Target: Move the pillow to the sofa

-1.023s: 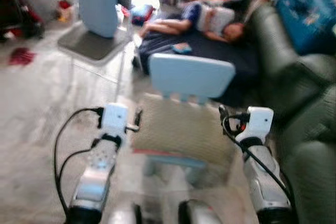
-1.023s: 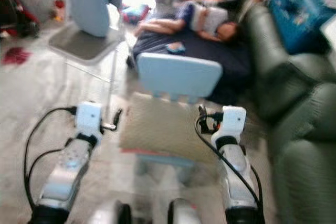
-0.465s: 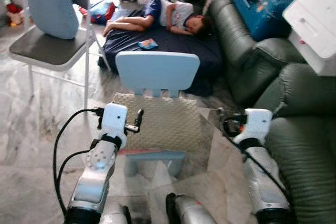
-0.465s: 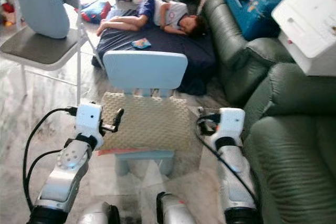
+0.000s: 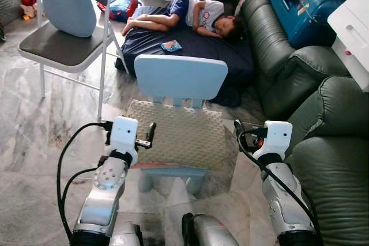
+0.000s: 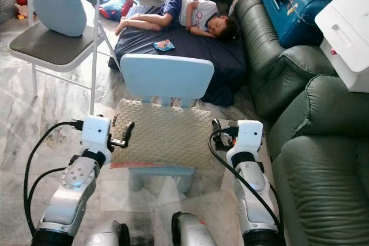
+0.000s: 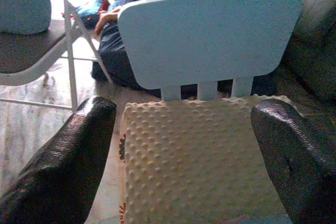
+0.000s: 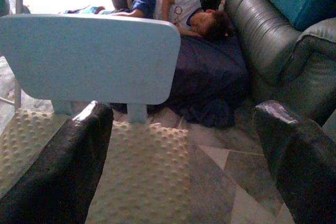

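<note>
Approach step: both end effectors, left [image 5: 151,132] and right [image 5: 237,129], fingers apart, flank the pillow [image 5: 176,133]; next, close in and grip.

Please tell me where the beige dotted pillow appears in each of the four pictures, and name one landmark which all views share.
Left eye view: pillow lies on the seat of the small blue chair, low in the middle.
Right eye view: pillow in the middle, just left of centre.
Left wrist view: pillow across the lower middle.
Right wrist view: pillow along the lower left.
Shared landmark: the chair's pale blue backrest, directly behind the pillow.
</note>
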